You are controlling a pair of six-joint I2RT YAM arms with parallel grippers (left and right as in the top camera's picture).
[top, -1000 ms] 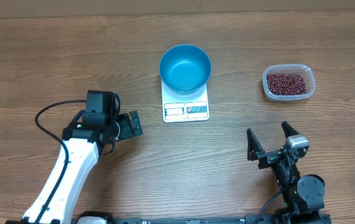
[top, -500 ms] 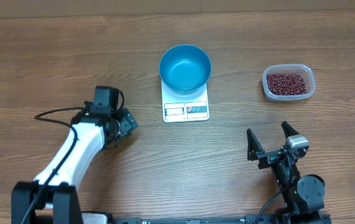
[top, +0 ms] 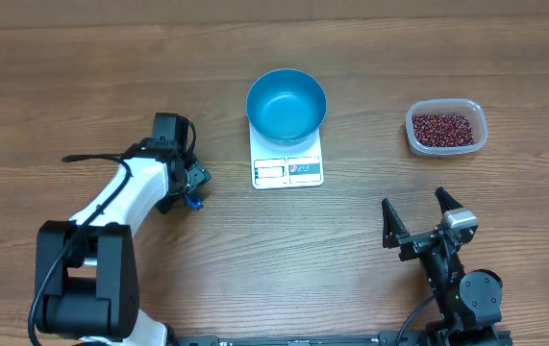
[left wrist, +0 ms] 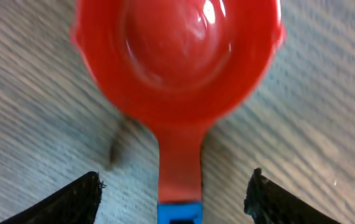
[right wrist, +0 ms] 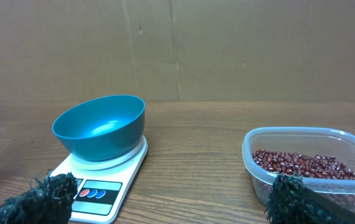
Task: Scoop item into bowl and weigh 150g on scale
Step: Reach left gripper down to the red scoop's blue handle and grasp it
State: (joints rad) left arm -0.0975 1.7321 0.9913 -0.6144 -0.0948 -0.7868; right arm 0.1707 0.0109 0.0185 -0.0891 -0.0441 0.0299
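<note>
- My left gripper (left wrist: 177,199) hangs low over a red scoop (left wrist: 177,62) lying flat on the table (top: 82,77), just left of the scale (top: 287,170).
- Its fingers stand apart, one on each side of the scoop's handle (left wrist: 179,168), neither touching it. Nothing is held.
- The relation that matters: the scoop's long axis runs straight out from the hand, cup end far and blue-tipped handle end near, so the fingers need only close across the handle.
- The blue bowl (top: 286,104) sits on the scale at mid-table, empty.
- The beans (top: 442,127) lie in a clear tub (top: 481,135) far to the right, well apart from the scoop.
- My right gripper (top: 418,216) is parked wide open and empty, nearer the tub than the left arm.
</note>
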